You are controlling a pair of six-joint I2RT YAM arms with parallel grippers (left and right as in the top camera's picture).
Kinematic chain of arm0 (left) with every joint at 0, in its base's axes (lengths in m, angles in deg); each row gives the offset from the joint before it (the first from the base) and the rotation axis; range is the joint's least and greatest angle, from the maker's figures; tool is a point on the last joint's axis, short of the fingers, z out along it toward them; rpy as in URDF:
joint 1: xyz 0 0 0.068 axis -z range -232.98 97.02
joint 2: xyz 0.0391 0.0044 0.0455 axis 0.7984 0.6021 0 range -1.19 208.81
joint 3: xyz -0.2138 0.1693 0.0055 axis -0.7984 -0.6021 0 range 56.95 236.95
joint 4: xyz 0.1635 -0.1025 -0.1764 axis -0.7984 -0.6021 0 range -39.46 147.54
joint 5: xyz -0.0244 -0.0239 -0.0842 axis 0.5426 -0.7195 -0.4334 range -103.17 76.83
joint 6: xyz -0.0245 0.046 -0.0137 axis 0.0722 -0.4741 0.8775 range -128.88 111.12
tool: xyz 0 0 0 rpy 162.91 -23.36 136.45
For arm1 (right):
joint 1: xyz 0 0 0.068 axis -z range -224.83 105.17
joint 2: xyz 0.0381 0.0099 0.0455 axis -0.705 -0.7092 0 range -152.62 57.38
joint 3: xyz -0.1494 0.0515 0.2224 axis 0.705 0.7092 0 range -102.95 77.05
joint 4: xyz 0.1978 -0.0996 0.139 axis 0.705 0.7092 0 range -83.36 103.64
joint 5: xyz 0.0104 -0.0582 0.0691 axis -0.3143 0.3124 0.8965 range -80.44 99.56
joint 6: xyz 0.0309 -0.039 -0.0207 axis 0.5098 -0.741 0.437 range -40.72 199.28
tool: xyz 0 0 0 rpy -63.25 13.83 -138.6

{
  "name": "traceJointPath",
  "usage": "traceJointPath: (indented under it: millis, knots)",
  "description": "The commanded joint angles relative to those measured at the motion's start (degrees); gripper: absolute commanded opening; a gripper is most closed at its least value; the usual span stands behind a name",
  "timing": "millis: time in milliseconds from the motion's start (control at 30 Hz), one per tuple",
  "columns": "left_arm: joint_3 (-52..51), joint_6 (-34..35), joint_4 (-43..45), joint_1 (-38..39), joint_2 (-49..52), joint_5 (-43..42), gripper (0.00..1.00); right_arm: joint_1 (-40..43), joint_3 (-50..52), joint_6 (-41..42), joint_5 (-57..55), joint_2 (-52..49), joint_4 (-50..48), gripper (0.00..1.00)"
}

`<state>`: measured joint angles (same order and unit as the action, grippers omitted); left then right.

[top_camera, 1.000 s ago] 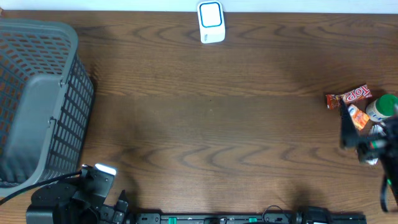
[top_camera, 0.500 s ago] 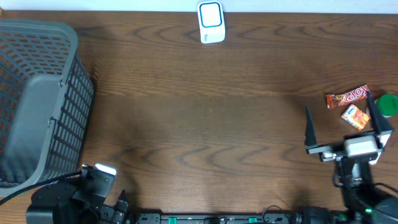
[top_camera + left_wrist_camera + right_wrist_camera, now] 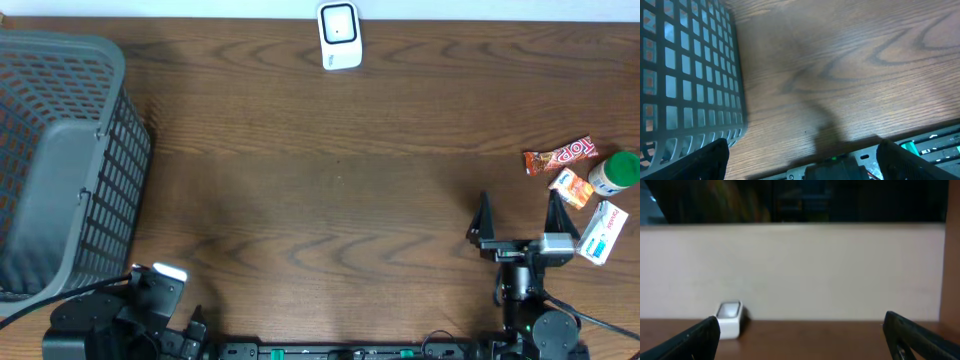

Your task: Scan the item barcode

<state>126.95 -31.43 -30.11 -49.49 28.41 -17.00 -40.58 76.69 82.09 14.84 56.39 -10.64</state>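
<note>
The white barcode scanner stands at the table's far edge; the right wrist view shows it small and far off. Several items lie at the right: a red candy bar, an orange packet, a green-capped bottle and a white-and-blue box. My right gripper is open and empty just left of the box, pointing at the far wall. My left gripper is open and empty, held up at the front left beside the basket.
A grey mesh basket fills the left side, its wall close to my left fingers. The arm bases and a black rail run along the front edge. A pale wall backs the table.
My right arm has pulled back from over the items toward the front edge and swung left, empty. The box and bottle now show uncovered. The left arm has not moved.
</note>
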Motion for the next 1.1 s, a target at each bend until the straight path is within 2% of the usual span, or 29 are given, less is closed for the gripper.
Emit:
traceJointPath:
  millis: [0,367,1067]
  knots:
    - [0.31,-0.33,-0.17,0.13,-0.20,0.48,0.95,-0.13,0.04,1.42,-3.85,0.72,3.13,0.99]
    - [0.31,-0.33,-0.17,0.13,-0.20,0.48,0.95,-0.13,0.04,1.42,-6.47,0.72,21.77,0.99]
    - [0.31,-0.33,-0.17,0.13,-0.20,0.48,0.95,-0.13,0.04,1.42,-5.84,0.61,21.55,0.99]
